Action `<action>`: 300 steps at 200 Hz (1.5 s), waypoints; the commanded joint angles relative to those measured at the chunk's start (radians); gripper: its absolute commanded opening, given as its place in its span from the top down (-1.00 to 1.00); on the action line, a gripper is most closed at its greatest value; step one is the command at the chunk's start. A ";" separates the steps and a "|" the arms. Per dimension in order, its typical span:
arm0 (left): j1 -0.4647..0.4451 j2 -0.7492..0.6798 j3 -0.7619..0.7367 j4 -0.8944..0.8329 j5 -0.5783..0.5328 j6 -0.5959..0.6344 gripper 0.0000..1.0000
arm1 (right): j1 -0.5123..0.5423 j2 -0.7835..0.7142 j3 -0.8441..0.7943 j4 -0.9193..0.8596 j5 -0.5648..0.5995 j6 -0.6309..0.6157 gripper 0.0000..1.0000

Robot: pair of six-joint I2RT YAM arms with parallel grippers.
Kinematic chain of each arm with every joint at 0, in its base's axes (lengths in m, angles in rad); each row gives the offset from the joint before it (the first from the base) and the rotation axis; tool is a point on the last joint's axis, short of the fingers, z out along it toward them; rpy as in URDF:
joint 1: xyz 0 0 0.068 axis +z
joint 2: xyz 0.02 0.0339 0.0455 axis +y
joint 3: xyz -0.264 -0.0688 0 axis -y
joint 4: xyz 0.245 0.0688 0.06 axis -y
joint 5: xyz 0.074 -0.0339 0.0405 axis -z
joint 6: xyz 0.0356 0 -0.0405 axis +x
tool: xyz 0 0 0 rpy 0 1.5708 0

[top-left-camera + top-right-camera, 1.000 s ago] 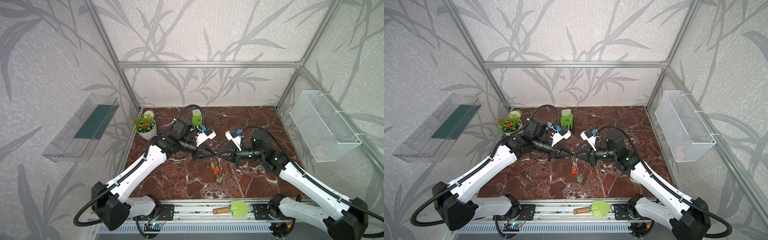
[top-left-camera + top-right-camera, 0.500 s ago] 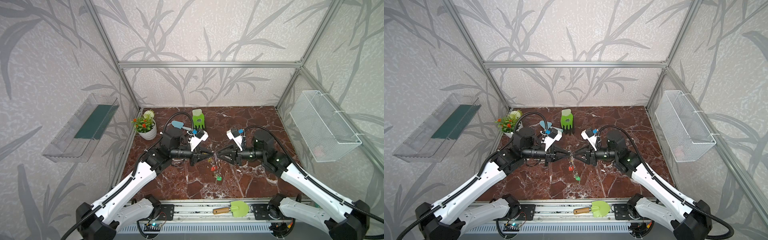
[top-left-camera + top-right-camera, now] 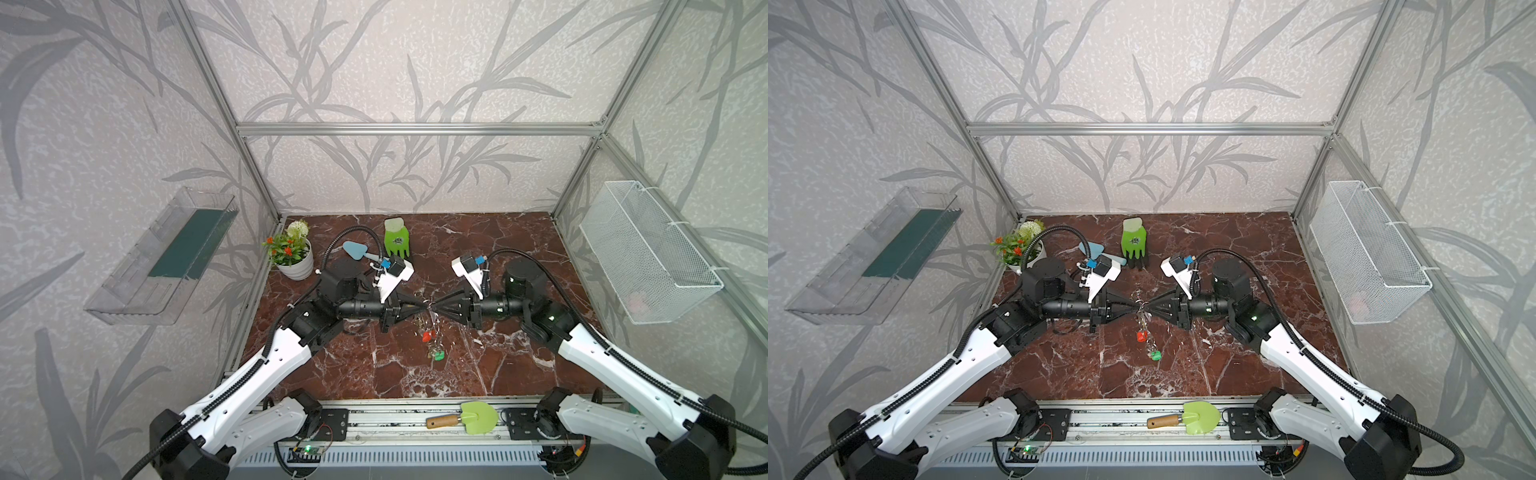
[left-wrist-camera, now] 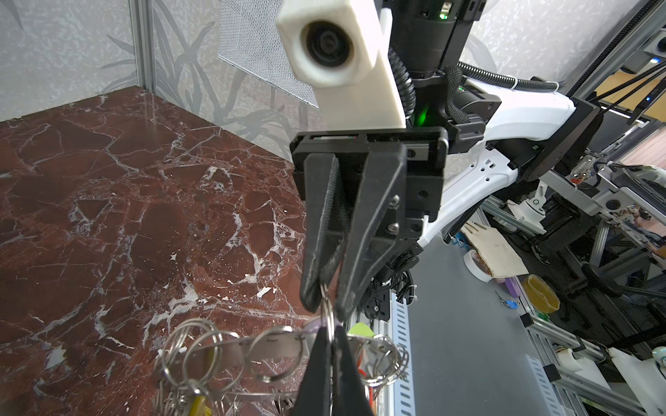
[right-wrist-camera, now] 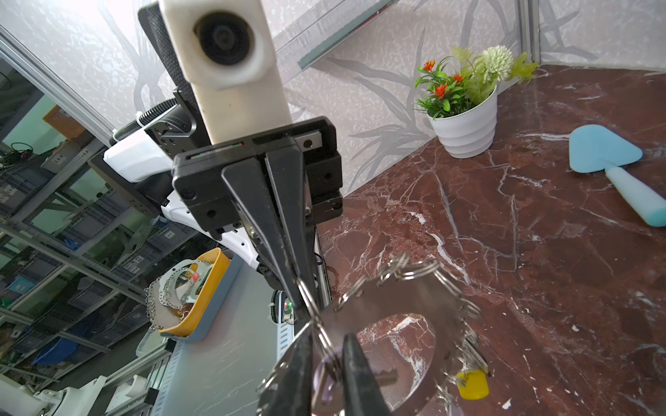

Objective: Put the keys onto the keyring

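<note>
Your left gripper [image 3: 424, 306] is clamped on the rim of the keyring [image 5: 414, 299]. Your right gripper [image 3: 435, 308] meets it tip to tip, jaws narrowly parted around a small split ring [image 4: 327, 312]; whether it pinches is unclear. Red [image 3: 427, 336] and green [image 3: 437, 354] keys hang from the keyring.

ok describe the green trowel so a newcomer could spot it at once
Look at the metal rail running along the marble table's front edge. The green trowel lies flat on it, right of centre. Its lime blade and wooden handle set it apart from the all-blue trowel at the back, near the flowerpot.
</note>
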 commanded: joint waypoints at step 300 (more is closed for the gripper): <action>-0.010 -0.166 -0.158 0.492 -0.193 -0.220 1.00 | 0.001 0.079 -0.023 0.132 -0.054 0.054 0.75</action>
